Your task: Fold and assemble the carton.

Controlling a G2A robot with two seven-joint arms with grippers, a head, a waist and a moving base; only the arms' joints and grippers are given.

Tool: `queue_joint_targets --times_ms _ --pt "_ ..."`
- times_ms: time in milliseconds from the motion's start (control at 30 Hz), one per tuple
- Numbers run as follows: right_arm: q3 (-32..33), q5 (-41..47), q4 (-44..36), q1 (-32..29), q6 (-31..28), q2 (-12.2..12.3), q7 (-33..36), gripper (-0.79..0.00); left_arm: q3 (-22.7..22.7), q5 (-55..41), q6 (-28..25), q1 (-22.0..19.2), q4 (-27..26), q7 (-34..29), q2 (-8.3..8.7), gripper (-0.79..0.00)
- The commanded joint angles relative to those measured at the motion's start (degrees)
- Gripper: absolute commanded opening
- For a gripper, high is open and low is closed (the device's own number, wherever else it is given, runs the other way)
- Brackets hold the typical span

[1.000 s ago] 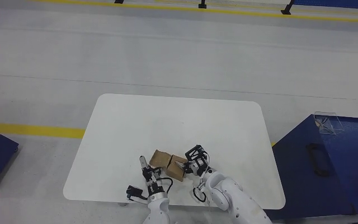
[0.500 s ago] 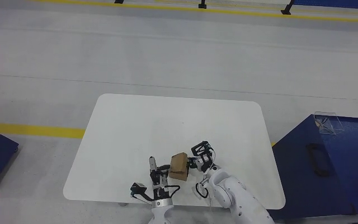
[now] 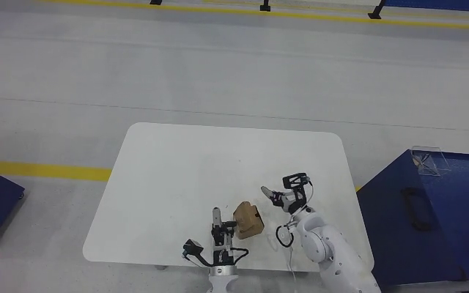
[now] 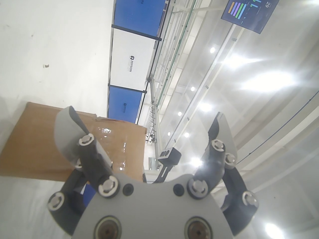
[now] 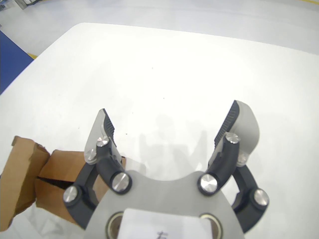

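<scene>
Carton (image 3: 249,220): brown, part-folded, on the table (image 3: 220,154) near its front edge.

Top view: left gripper (image 3: 218,218) just beside one side of it, right gripper (image 3: 272,194) apart on the other; the left is nearer.

Left wrist view: left gripper (image 4: 143,118) spread wide, empty, cardboard beside one finger.

Right wrist view: right gripper (image 5: 172,113) spread, empty, cardboard back beside its base, one flap standing out.

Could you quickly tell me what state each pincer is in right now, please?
Left pincer: open, holding nothing.
Right pincer: open, holding nothing.
</scene>
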Motion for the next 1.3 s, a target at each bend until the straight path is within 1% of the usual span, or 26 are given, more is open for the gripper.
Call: queue_joint_targets --times_ms 0,200,267,300,367,400,433,567,600,700,800,900,1067,1133,1167,1200,1267 --pt "0.0 0.3 0.0 0.0 0.1 0.0 0.0 0.000 -0.7 1.5 1.1 0.4 -0.7 0.1 0.16 0.000" --pt "0.0 0.3 0.0 0.0 0.1 0.0 0.0 0.000 -0.9 1.9 1.2 0.5 -0.7 0.1 0.19 0.000" --pt "-0.3 -1.1 -0.4 -0.3 -0.7 0.1 0.2 0.000 -1.0 1.7 1.5 0.6 -0.8 0.0 0.20 0.000" --pt "-0.3 -2.3 -0.9 -0.7 -0.5 0.1 -0.3 0.000 -1.5 0.7 2.5 0.7 -1.4 -0.6 0.26 0.000" --pt "-0.1 -3.0 -1.9 -1.8 1.8 0.1 -2.0 0.000 -3.0 2.7 6.2 0.6 -3.0 -3.3 0.77 0.000" --pt "0.0 -3.2 -2.5 -2.2 2.0 0.1 -2.0 0.000 -4.0 4.6 8.4 0.7 -4.3 -3.8 1.08 0.000" --pt "0.1 -3.4 -3.0 -2.5 2.1 0.1 -1.7 0.000 -4.5 6.0 11.2 1.0 -5.6 -6.1 1.40 0.000" --pt "0.9 -4.7 -4.5 -3.4 2.6 0.2 -1.3 0.000 -7.4 10.5 26.1 2.3 -12.7 -20.8 3.13 0.000" --pt "1.1 -4.8 -4.7 -3.5 2.6 0.3 -1.2 0.000 -8.0 12.4 28.8 2.7 -14.5 -23.4 3.54 0.000" --pt "1.3 -4.7 -5.1 -3.8 2.8 0.2 -1.2 0.000 -8.9 15.7 35.5 3.8 -17.7 -30.8 4.41 0.000" --pt "1.3 -5.0 -5.2 -4.1 3.2 0.2 -1.3 0.000 -8.8 19.1 40.0 3.8 -18.2 -34.6 4.89 0.000" --pt "1.3 -4.8 -4.9 -4.1 3.7 0.1 -1.4 0.000 -8.2 20.4 41.8 3.6 -17.9 -36.7 5.10 0.000" --pt "1.6 -4.4 -4.3 -4.1 3.7 -0.1 -1.8 0.000 -7.4 19.2 42.0 2.3 -15.9 -35.9 4.92 -0.006" --pt "1.4 -4.5 -4.1 -4.2 3.3 -0.1 -2.0 0.000 -6.8 18.6 41.7 1.6 -14.8 -35.2 4.77 -0.065" --pt "1.3 -4.5 -3.9 -4.2 3.3 -0.2 -2.1 0.000 -6.5 18.4 41.6 1.3 -14.3 -34.9 4.70 -0.065" --pt "1.1 -4.7 -3.8 -4.1 3.3 -0.2 -2.2 0.000 -6.2 18.1 41.5 1.0 -13.8 -34.4 4.60 -0.083" --pt "0.7 -5.0 -3.4 -4.1 3.3 -0.3 -2.5 0.000 -5.6 17.6 41.3 0.3 -12.8 -33.2 4.40 -0.157"
